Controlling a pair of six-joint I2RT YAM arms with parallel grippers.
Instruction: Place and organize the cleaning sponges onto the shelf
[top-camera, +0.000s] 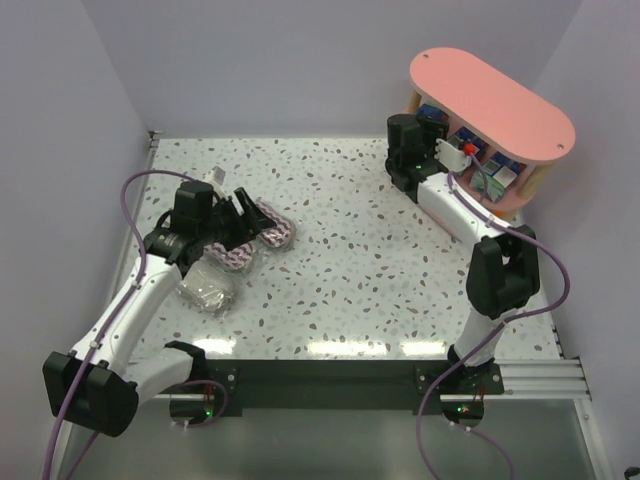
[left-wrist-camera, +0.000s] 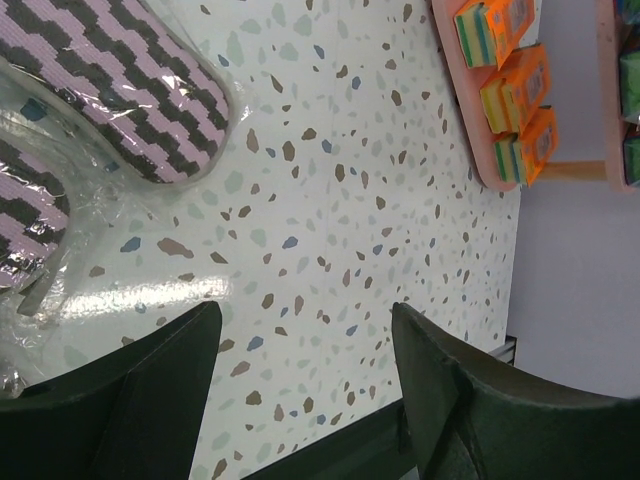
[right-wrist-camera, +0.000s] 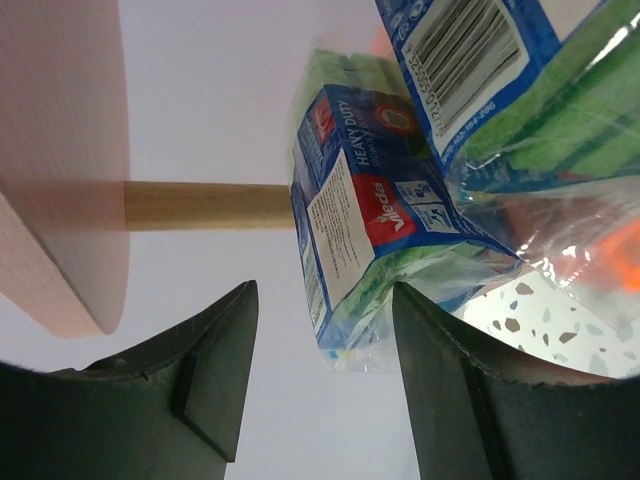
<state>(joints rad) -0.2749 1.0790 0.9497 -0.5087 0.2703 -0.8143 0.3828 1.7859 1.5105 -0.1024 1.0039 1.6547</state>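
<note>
The pink shelf (top-camera: 492, 100) stands at the far right. My right gripper (top-camera: 460, 153) reaches under its top board and is open (right-wrist-camera: 320, 300). A green-and-blue sponge pack (right-wrist-camera: 370, 220) stands just ahead of it, its wrap corner beside the right finger and clear of the left one. A second such pack (right-wrist-camera: 500, 70) is next to the first. Three orange packs (left-wrist-camera: 510, 90) sit on a lower board (left-wrist-camera: 462, 110). My left gripper (top-camera: 245, 212) hangs open (left-wrist-camera: 305, 330) over the table beside two purple-white zigzag sponges (top-camera: 275, 230) (top-camera: 232, 257). A greyish wrapped one (top-camera: 207, 288) lies nearer.
A pale wooden post (right-wrist-camera: 200, 205) and a pink board edge (right-wrist-camera: 60, 150) lie left of the right gripper. Walls close in the table on the left, back and right. The speckled tabletop (top-camera: 370, 260) stretches between the arms, with a black rail (top-camera: 330, 378) along its near edge.
</note>
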